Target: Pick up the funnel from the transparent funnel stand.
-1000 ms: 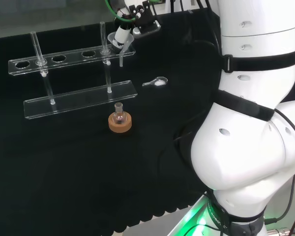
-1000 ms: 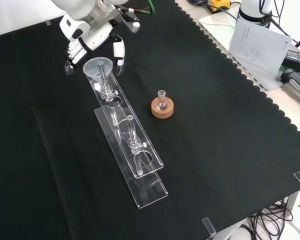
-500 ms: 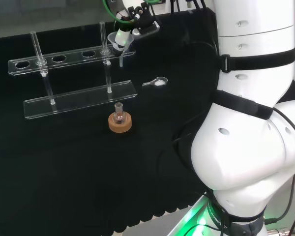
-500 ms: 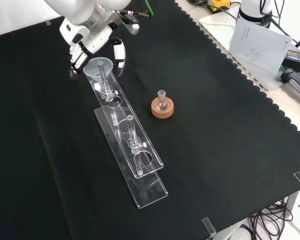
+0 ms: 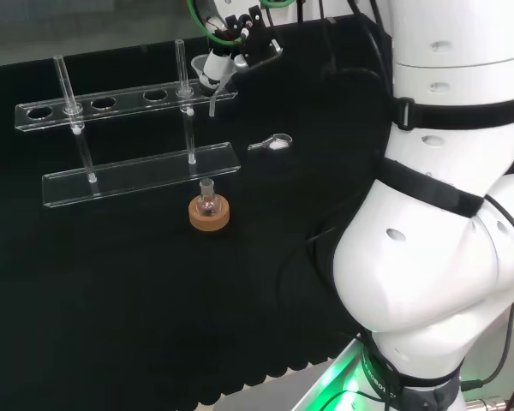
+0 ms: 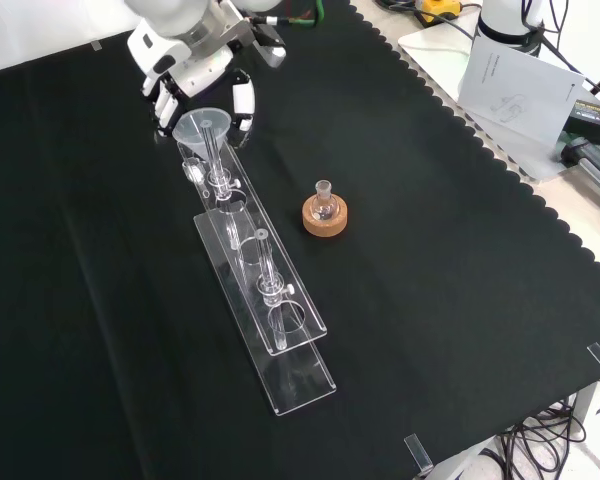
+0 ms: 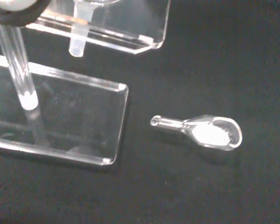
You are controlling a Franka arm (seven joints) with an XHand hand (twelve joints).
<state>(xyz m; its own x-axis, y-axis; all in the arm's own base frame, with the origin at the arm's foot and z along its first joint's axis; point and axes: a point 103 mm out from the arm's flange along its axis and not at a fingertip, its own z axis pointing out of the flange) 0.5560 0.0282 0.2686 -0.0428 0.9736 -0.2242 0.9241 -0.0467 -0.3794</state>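
at the stand's [image 6: 280, 300] far end, front view: funnel [image 6: 202, 127] seated upright, stem down through its hole; hand [image 6: 195, 62] just behind, fingers [image 6: 243, 100] curled either side of the cone.

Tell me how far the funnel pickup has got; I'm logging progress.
Done: the hand has reached the end of the funnel stand and brackets the funnel. In hand: fingers closing around the cone, contact unclear. Left: gripping and lifting; the funnel's stem sits in the rack hole in the head view.
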